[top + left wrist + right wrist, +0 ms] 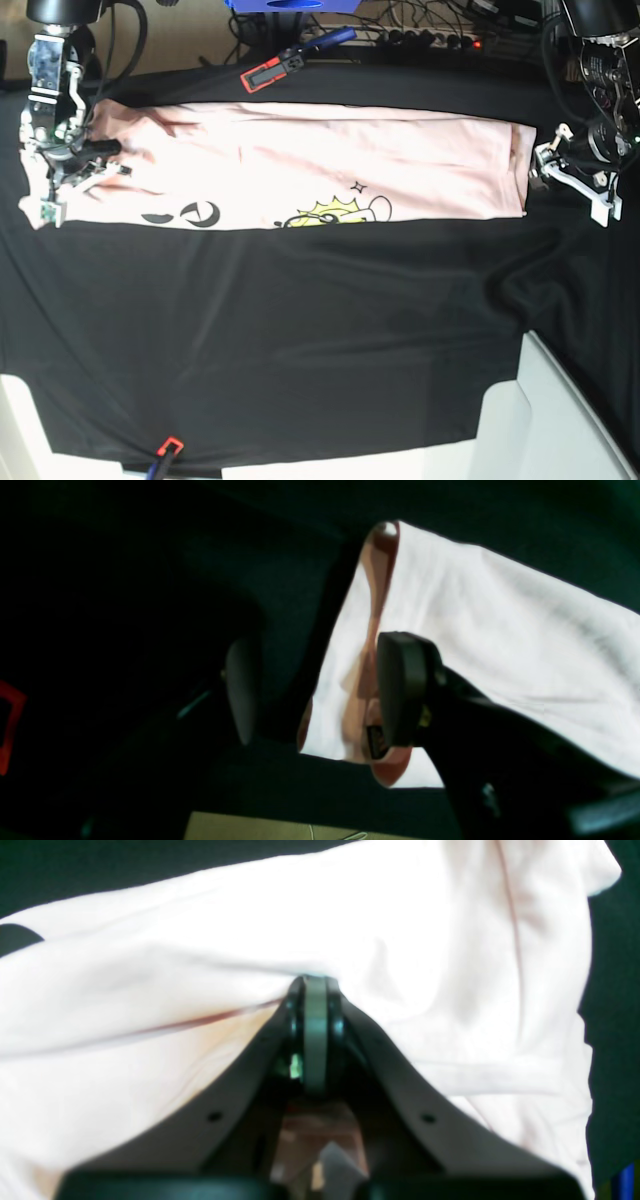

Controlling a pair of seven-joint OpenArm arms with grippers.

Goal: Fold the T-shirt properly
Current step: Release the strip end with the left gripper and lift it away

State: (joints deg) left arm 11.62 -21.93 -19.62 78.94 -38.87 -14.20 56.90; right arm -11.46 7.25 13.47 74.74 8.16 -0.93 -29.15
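Shirt [330, 165] lies in a long folded band across the black cover [300, 340]. Right gripper [315, 990] is pinched on its end, pinning it. Left gripper [320, 690] gapes beside the other end, holding nothing.

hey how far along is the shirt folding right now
Partly done. The T-shirt already lies as a long narrow band across the black table cover, so one lengthwise fold looks made. The right gripper is shut on the shirt's end; the left gripper has its jaws apart at the opposite end. The crosswise folds into a compact stack remain.
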